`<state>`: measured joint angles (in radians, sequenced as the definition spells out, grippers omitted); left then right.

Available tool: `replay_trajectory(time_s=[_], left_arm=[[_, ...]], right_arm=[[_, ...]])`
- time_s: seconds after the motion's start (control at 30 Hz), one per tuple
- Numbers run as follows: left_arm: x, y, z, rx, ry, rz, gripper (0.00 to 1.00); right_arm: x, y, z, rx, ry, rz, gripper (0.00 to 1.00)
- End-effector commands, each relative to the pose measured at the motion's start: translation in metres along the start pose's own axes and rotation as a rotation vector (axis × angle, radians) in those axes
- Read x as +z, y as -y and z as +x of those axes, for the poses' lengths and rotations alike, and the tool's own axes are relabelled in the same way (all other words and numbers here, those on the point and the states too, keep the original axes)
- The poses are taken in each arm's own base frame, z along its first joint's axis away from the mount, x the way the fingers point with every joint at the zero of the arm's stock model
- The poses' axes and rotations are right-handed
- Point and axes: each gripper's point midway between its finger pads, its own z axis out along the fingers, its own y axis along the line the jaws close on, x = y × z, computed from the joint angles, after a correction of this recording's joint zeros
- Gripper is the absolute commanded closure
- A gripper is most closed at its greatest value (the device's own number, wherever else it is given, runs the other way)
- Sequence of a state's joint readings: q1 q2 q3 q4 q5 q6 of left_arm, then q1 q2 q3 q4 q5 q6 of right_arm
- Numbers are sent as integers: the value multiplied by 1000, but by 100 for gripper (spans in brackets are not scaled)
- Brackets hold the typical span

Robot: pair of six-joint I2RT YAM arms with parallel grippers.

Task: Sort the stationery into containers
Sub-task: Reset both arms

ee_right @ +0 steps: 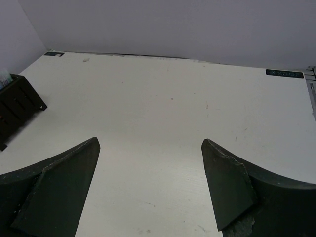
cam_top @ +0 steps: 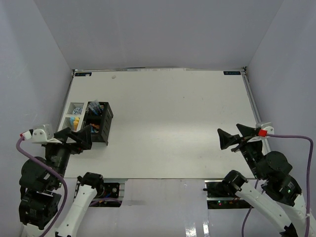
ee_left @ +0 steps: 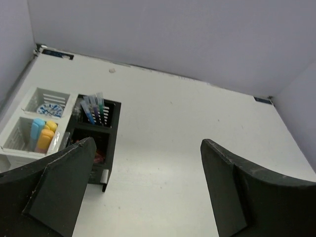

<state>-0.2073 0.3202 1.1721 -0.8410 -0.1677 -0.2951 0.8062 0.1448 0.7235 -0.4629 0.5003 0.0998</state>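
The black slotted organizer point(cam_top: 98, 122) stands at the table's left with several thin pens point(ee_left: 93, 107) upright in its far slot. Beside it the white two-compartment tray point(cam_top: 72, 115) holds a blue-white roll point(ee_left: 51, 110) in the far cell and blue, yellow and orange markers point(ee_left: 42, 134) in the near cell. My left gripper point(cam_top: 79, 137) is open and empty, just near of the organizer. My right gripper point(cam_top: 230, 134) is open and empty at the right side. The organizer's end shows in the right wrist view point(ee_right: 17, 107).
White enclosure walls surround the table point(cam_top: 168, 123). A metal rail point(cam_top: 254, 108) runs along the right edge. Small blue labels sit at the far corners point(cam_top: 232, 73). Both arm bases stand at the near edge.
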Motion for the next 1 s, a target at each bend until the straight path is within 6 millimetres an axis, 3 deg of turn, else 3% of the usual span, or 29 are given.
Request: replay_trajectory(time_s=[0.0, 0.17, 0.4, 0.97], left_arm=[[-12, -7, 42, -7, -158, 3, 2], [-36, -20, 46, -54, -125, -6, 2], [-52, -28, 40, -103, -49, 13, 2], [-43, -26, 46, -106, -79, 15, 2]], right_arm=[[-17, 18, 3, -25, 15, 46, 10], [-26, 20, 8, 5, 69, 25, 10], [-16, 16, 23, -18, 31, 24, 10], [-18, 20, 26, -3, 54, 41, 10]])
